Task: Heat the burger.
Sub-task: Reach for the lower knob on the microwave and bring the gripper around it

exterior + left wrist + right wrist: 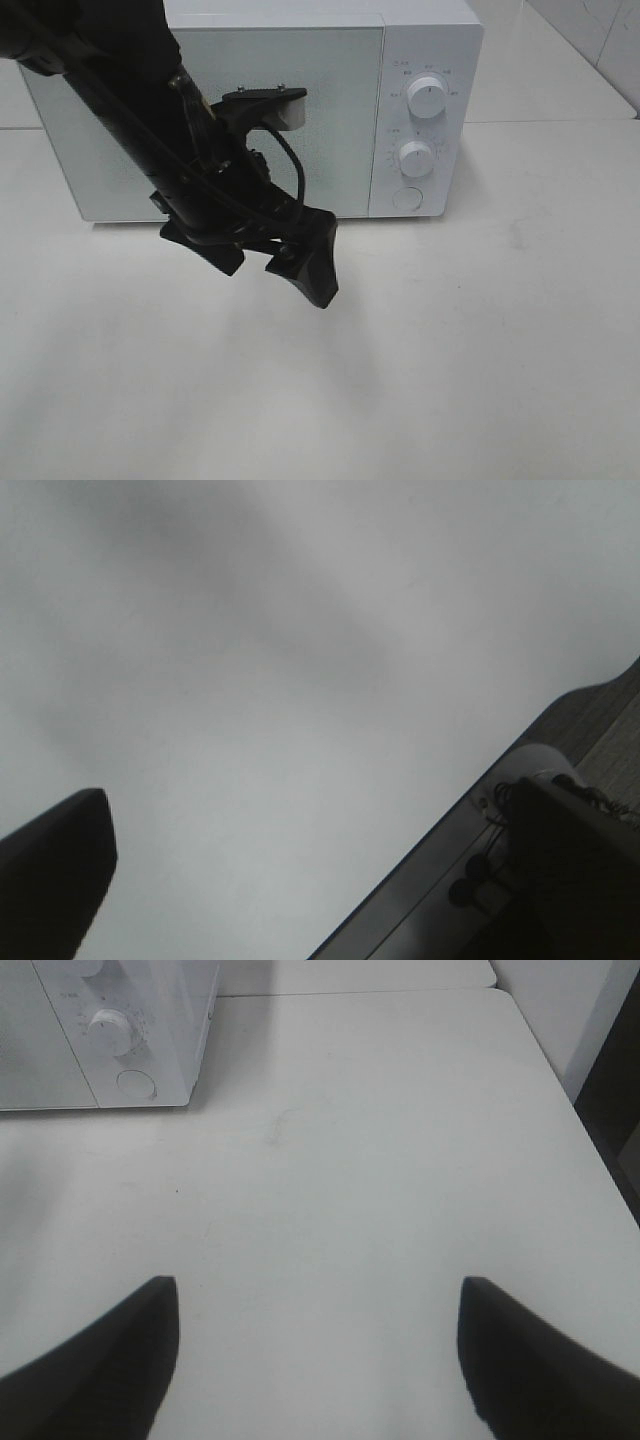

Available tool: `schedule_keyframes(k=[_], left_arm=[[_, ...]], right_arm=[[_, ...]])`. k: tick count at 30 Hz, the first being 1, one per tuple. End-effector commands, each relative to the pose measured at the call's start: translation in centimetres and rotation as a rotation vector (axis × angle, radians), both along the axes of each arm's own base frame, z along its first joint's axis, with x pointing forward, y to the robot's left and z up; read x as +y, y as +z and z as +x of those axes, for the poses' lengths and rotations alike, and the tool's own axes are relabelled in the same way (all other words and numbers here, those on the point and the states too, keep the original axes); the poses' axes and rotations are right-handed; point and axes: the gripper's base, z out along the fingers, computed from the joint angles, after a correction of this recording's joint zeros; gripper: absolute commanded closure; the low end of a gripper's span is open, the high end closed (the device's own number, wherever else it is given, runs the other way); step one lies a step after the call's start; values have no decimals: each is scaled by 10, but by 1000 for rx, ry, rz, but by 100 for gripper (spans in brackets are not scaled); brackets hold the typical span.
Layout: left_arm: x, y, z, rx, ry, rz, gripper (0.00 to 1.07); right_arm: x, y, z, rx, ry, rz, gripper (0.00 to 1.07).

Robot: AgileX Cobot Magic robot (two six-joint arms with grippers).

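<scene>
The burger is not visible in any view. The white microwave (pixel 220 110) stands at the back of the table with its door shut; its right corner also shows in the right wrist view (pixel 60 1040). My left gripper (pixel 270 265) hangs above the table just in front of the microwave door, open and empty; its dark fingers (pixel 55 880) stand wide apart in the left wrist view. My right gripper (pixel 315 1285) is open and empty over bare table right of the microwave. It does not show in the exterior high view.
The microwave panel has two white knobs (pixel 428 98) (pixel 415 157) and a round button (pixel 407 197) below them. The white table (pixel 480 350) stretches in front. Its right edge (pixel 560 1090) shows in the right wrist view, its edge also in the left wrist view (pixel 440 850).
</scene>
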Motion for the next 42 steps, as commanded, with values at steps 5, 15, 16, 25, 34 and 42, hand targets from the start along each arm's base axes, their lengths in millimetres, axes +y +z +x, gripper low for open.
schedule_keyframes(k=[5,15,16,25,34,42], left_arm=[[25,18,-8,-54,64,120,6],[101,25,-19,-35,260,148,6],[113,26,-19,-35,287,143,6],[199,37,-42,-10,496,129,6],[240,54,-100,-79,708,104,6],[244,56,-154,-213,755,122,6]], right_arm=[[0,-1,-3,-32,-5,-1,32],[0,-1,-3,-32,-5,-1,32],[0,-1,-3,-32,-5,-1,32],[0,-1,-3,-32,-5,-1,32],[0,-1,-3,-32,-5,-1,32],[0,-1,-3,-32,-5,-1,32]])
